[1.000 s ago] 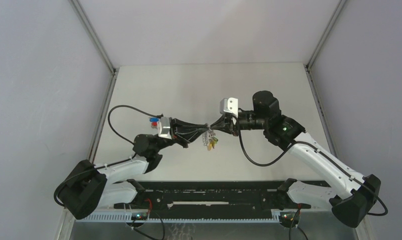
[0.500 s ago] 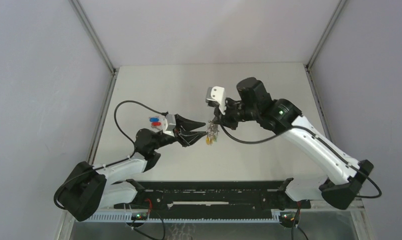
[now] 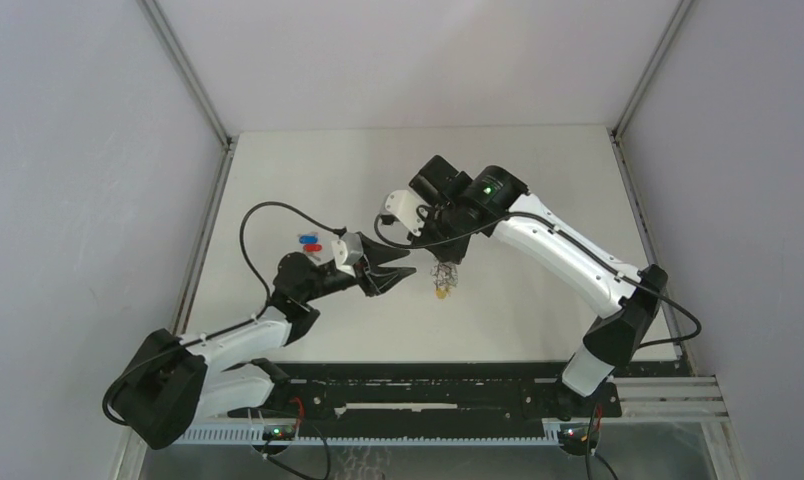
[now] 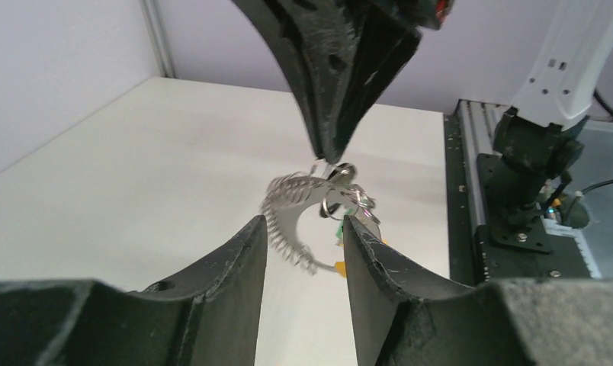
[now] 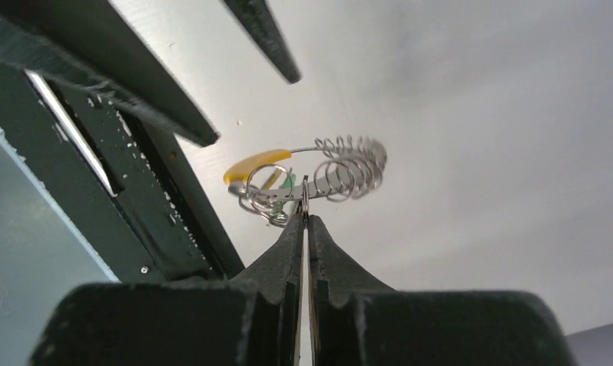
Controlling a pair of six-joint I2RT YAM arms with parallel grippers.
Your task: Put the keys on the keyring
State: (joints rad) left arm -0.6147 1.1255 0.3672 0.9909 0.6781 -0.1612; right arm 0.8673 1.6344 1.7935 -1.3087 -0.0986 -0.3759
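The keyring [image 3: 444, 280], a silver coil loop with a yellow strip, a green tag and small rings, hangs above the table from my right gripper [image 3: 444, 262]. That gripper points down and is shut on one of the small rings [image 5: 304, 200]. My left gripper [image 3: 410, 262] stands open just left of the keyring without touching it. In the left wrist view the keyring [image 4: 292, 204] swings beyond the open fingers [image 4: 250, 252], under the right gripper [image 4: 330, 156]. A small dark bit [image 4: 332, 207] sits among the rings; I cannot tell whether it is the keys.
A pair of blue- and red-headed keys [image 3: 308, 242] lies on the white table [image 3: 538, 180] behind the left wrist. The black rail [image 3: 418, 385] with both arm bases runs along the near edge. Grey walls close in left and right.
My left gripper opened and let go of the keyring. The right gripper sank a little and turned downward, so the keyring now dangles from it alone.
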